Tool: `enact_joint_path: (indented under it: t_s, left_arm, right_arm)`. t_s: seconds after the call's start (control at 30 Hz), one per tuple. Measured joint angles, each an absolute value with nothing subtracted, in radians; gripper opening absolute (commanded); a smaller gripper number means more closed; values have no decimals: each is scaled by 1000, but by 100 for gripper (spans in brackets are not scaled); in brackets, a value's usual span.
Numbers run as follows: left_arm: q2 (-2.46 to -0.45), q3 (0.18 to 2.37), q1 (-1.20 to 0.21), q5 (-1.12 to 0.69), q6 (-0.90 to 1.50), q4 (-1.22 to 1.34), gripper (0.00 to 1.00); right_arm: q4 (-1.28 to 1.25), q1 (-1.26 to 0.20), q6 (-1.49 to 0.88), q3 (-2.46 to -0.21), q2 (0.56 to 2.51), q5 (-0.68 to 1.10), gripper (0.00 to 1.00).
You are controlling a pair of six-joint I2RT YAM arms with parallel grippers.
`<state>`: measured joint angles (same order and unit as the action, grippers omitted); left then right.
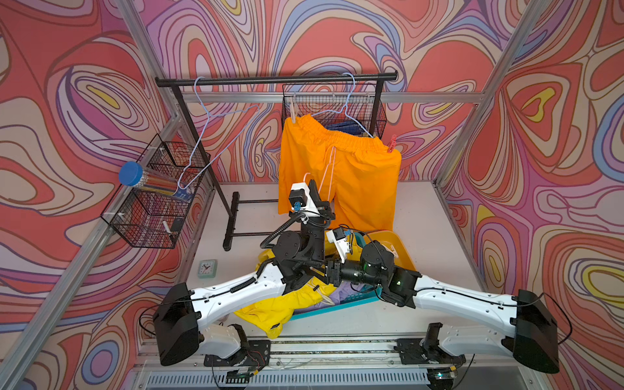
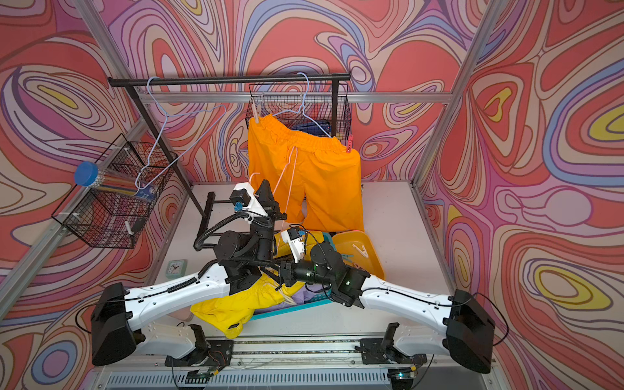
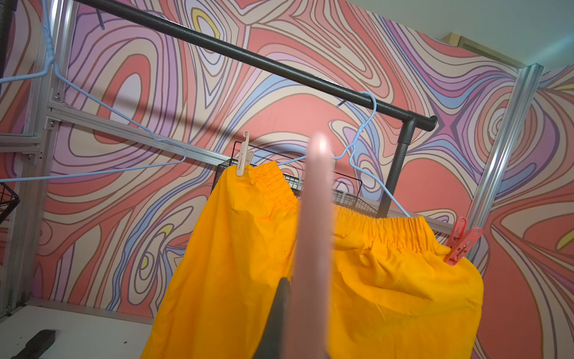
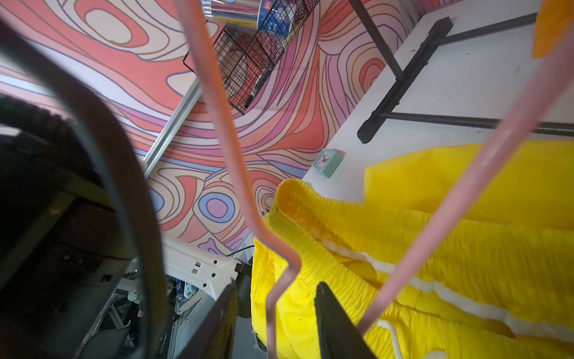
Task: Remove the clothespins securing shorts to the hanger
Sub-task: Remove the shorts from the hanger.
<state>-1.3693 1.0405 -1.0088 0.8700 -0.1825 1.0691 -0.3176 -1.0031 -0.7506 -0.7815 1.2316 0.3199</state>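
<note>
Orange shorts [image 1: 341, 175] [image 3: 357, 264] hang from a pale blue hanger [image 1: 351, 111] on the rail. A beige clothespin [image 1: 293, 113] [image 3: 243, 157] grips one waist corner and a red clothespin [image 1: 391, 143] [image 3: 462, 241] the other. My left gripper [image 1: 314, 192] [image 3: 295, 289] is shut on a pink hanger [image 1: 332, 169] [image 4: 223, 108] held in front of the orange shorts. Yellow shorts [image 1: 280, 307] [image 4: 435, 233] drape over the basket. My right gripper [image 1: 332, 271] [image 4: 276, 284] is open, its jaws astride the hanger's bent wire at the yellow waistband. Lilac shorts [image 1: 339, 291] lie below.
A teal basket [image 1: 337, 305] and a yellow tray [image 1: 403, 250] holding a white clothespin [image 2: 360, 251] stand near my arms. An empty blue hanger [image 1: 209, 135] hangs on the black rail [image 1: 270, 80]. Wire baskets [image 1: 158, 209] [image 1: 368, 108] line the walls; a small clock [image 1: 206, 268] sits at left.
</note>
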Motion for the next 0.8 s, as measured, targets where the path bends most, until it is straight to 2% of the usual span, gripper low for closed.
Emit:
enact_joint_path:
  t_s: [0.1, 0.43, 0.53, 0.8]
  left_arm:
    - [-1370, 1040, -1009, 873, -181, 1077, 0]
    - [-1357, 1022, -1008, 870, -147, 1080, 0]
    - [-1327, 1001, -1008, 856, -120, 1069, 0]
    - [-1168, 923, -1007, 778, -16, 941, 16]
  right_arm:
    - [-336, -1003, -750, -783, 1232, 323, 37]
    - [-346, -1003, -749, -786, 1254, 323, 3]
    - [-344, -1005, -748, -786, 1254, 328, 0]
    - [-345, -1016, -731, -786, 1248, 343, 0]
